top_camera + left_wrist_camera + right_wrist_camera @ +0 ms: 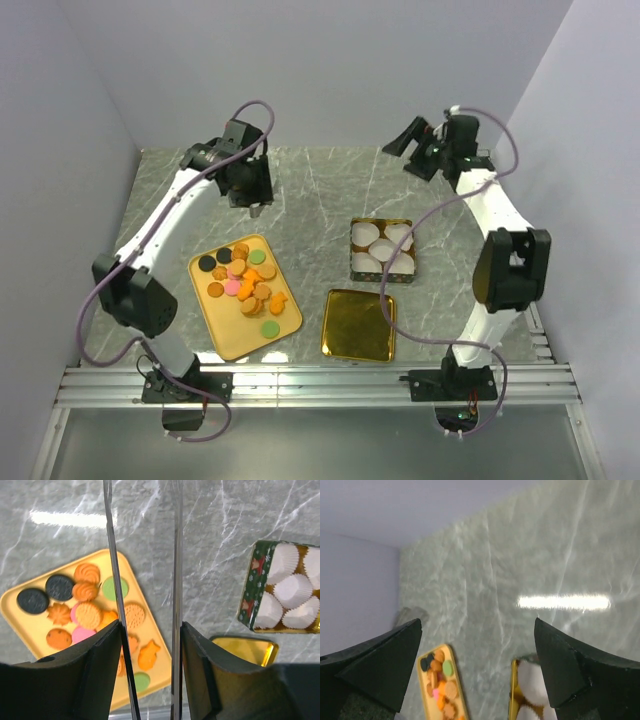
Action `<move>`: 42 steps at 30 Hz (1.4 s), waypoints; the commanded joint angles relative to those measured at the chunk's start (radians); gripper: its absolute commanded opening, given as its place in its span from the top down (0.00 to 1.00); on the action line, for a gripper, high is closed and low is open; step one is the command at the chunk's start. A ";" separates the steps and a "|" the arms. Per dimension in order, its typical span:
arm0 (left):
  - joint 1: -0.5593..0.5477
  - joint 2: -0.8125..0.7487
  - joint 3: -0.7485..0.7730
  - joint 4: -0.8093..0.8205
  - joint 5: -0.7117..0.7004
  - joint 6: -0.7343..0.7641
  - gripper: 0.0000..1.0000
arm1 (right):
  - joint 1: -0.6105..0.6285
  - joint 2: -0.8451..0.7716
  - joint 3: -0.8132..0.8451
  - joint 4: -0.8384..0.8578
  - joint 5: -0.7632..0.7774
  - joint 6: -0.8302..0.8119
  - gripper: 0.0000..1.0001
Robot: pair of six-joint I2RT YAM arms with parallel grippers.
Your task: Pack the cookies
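Observation:
The cookies (243, 283) lie in a loose heap on a yellow tray (230, 340) at the front left: orange, tan, pink, green and dark brown. My left gripper (255, 200) hangs above the table behind the tray, shut on thin metal tongs (112, 555) whose two blades stand apart between its fingers. In the left wrist view the cookies (87, 615) lie below the gripper (151, 627). My right gripper (408, 152) is open and empty, high at the back right. In its wrist view (477, 625) the cookies (442, 685) show far below.
A square green-sided tin (380, 272) holding white paper cups (382, 245) stands right of centre. Its gold lid (358, 325) lies in front of it. The tin (252, 595) and lid (247, 650) also show in the left wrist view. Walls enclose the table.

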 commanded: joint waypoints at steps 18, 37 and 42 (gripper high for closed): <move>-0.022 -0.605 -0.439 -0.137 -0.078 -0.070 0.40 | 0.250 -0.496 -0.303 -0.576 0.555 0.184 0.18; -0.023 -0.627 -0.689 -0.054 -0.010 -0.168 0.38 | 0.248 -0.795 -0.568 -0.548 0.394 0.037 0.22; -0.023 -0.617 -0.730 -0.019 -0.010 -0.193 0.40 | 0.248 -0.864 -0.599 -0.522 0.366 0.014 0.22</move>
